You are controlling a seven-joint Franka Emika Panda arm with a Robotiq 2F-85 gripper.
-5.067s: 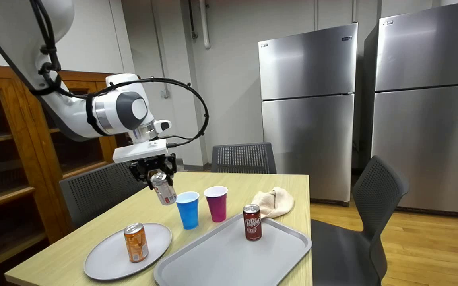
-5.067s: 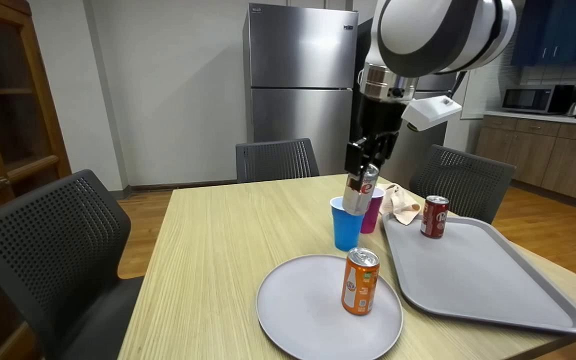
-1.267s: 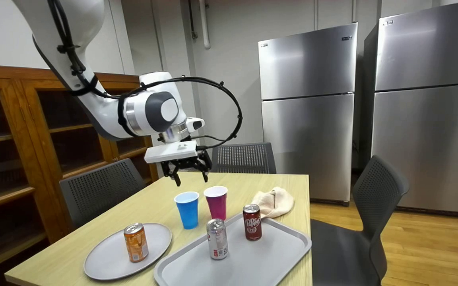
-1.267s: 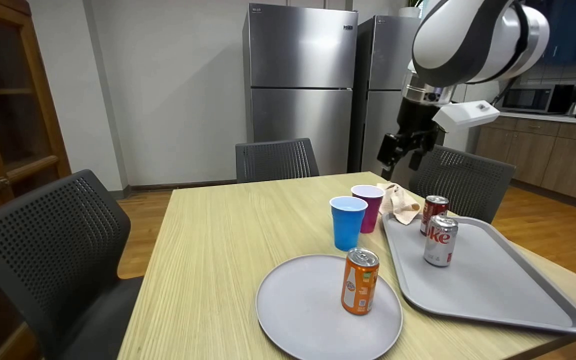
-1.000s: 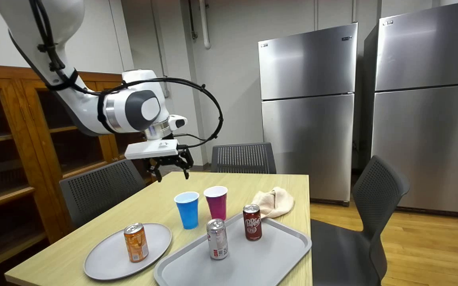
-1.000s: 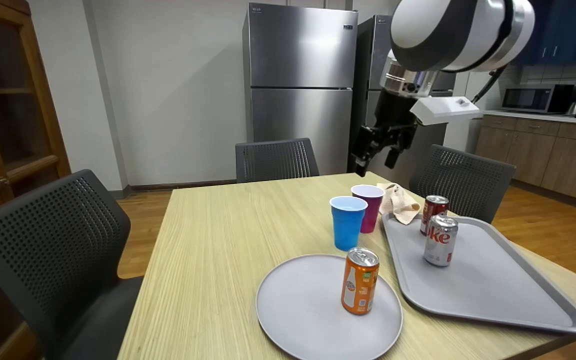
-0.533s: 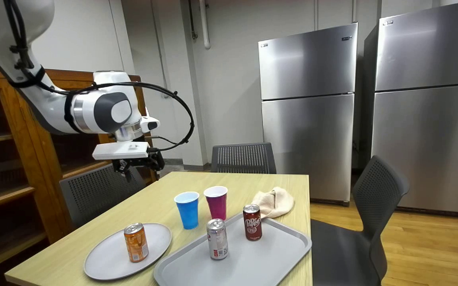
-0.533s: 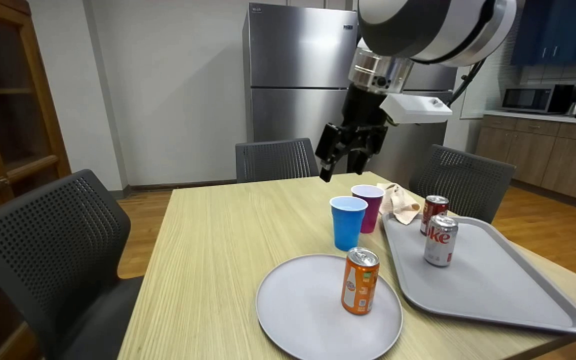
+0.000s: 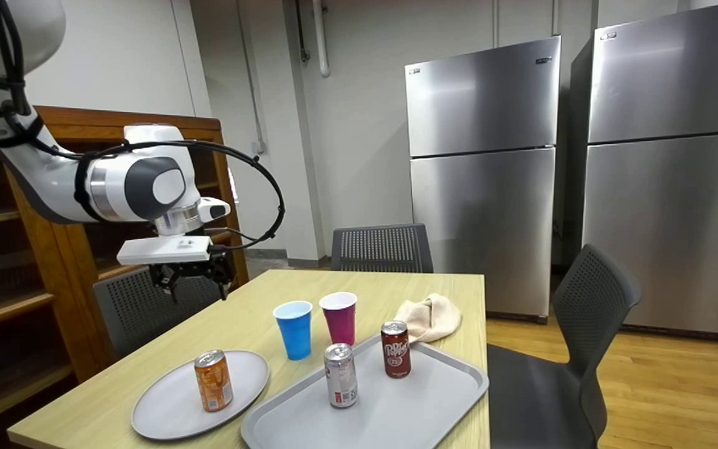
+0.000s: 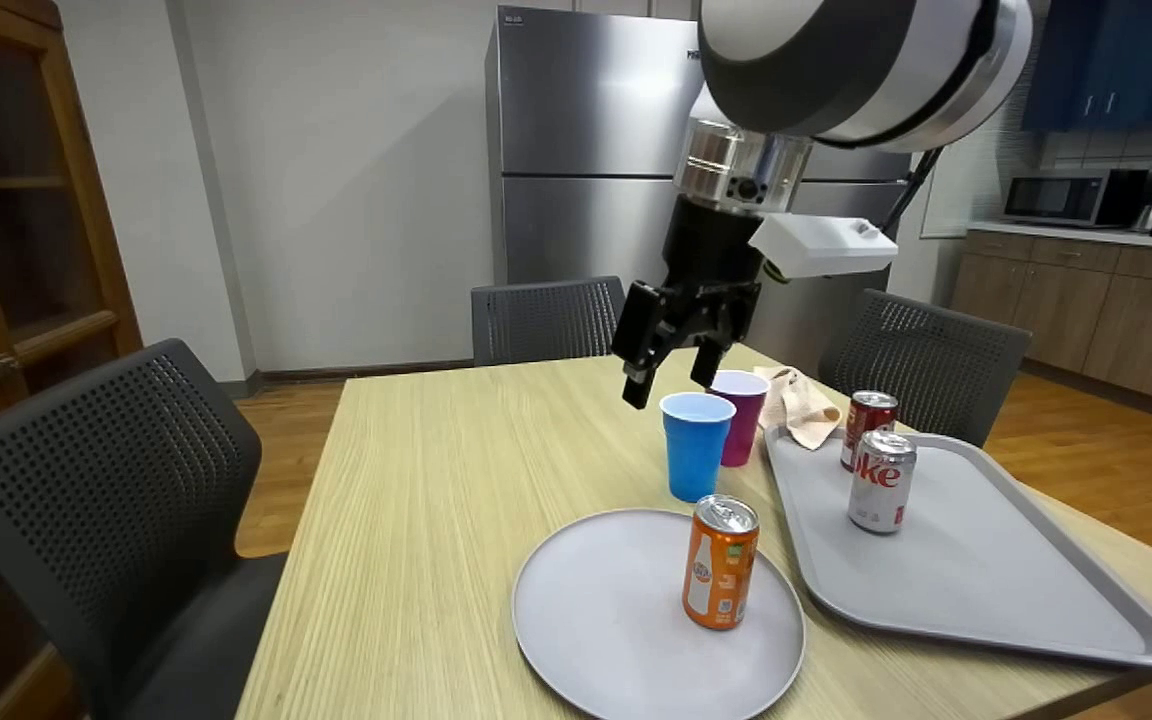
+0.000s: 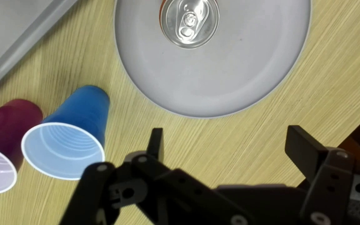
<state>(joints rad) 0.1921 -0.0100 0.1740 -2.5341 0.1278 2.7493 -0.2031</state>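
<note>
Pale wood table (image 9: 240,327), with a wood cabinet (image 9: 47,262) far left of the tray (image 9: 365,427). Going left to right in an exterior view, the gripper (image 9: 199,295) hangs in the air well left of the tray, fingers spread wide. The plate (image 9: 166,399) sits just beside the tray's near left corner, with the orange can (image 9: 213,381) upright on it. Next is the blue cup (image 9: 295,333), looks like the closest thing to the gripper, then the purple cup (image 9: 341,325), both just off the tray's left edge. Coke (image 9: 340,376) and Dr Pepper (image 9: 396,350) are upright on the tray, cloth (image 9: 432,317) bunched at its back end, fridges (image 9: 483,193) well behind it.
</note>
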